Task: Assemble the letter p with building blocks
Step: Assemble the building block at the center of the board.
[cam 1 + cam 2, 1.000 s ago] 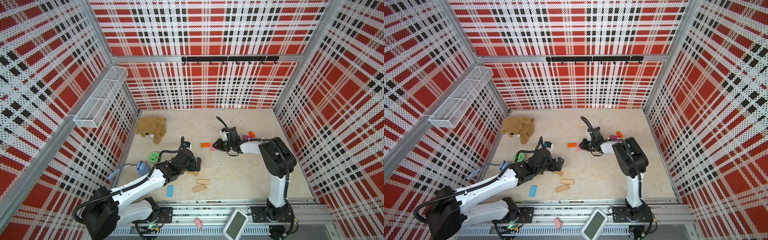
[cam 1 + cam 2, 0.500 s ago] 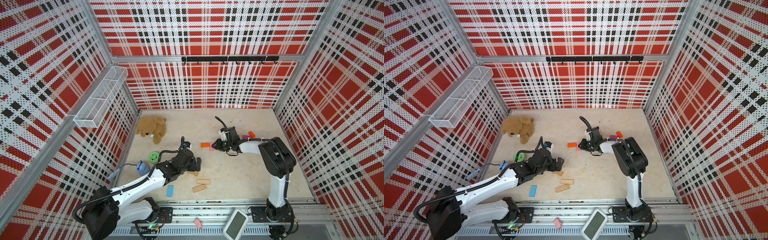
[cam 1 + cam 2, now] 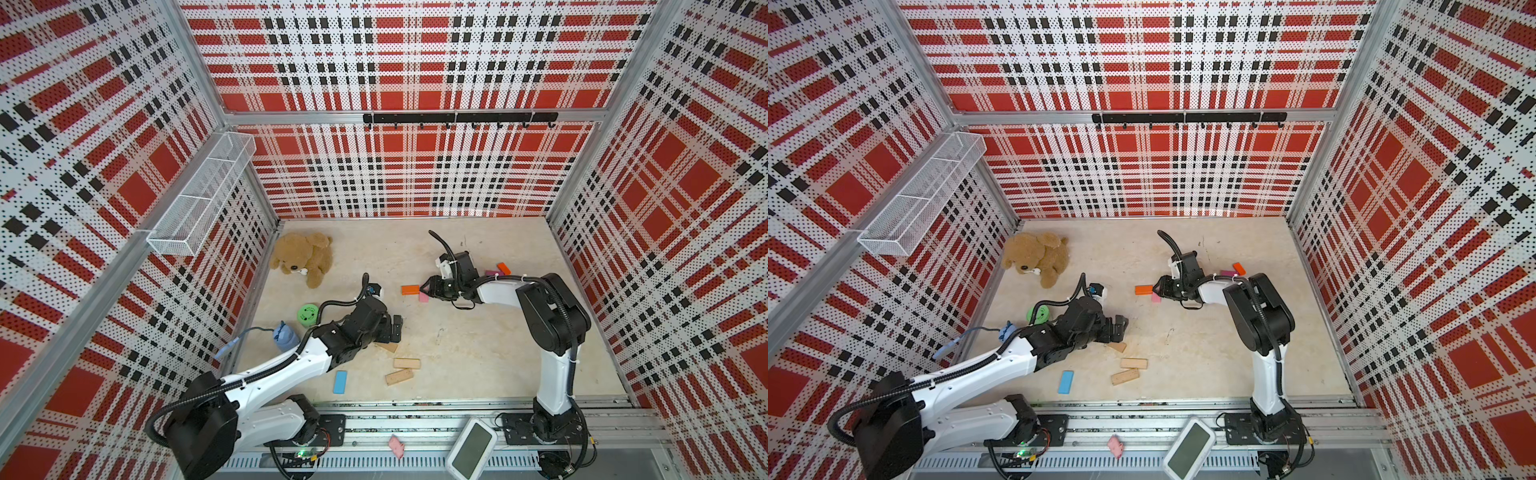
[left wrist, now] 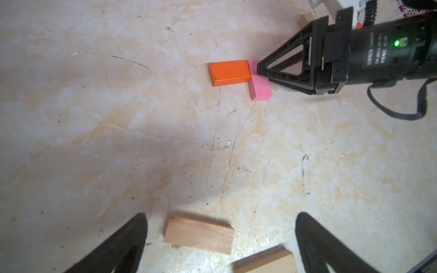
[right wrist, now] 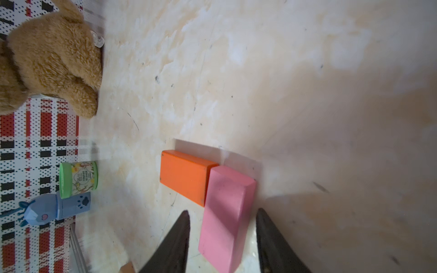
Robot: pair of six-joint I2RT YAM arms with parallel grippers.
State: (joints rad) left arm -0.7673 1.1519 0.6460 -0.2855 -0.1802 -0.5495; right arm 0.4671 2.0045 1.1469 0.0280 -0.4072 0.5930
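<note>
Found right gripper parted astride pink block, touching neither flank, block flat on table butted square against orange block; left gripper gaping above tan block; judged liable to knock pink block out of line through jaw drag on withdrawal.

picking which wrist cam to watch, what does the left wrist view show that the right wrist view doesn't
Only the left wrist view: a whole tan block and a cut-off tan block by the open left hand, plus the right hand seen from outside, its tip at the pink block. Only the right wrist view: the teddy bear, the green cylinder toy and a blue toy. Both: the orange block and the pink block touching in an L on the table.
</note>
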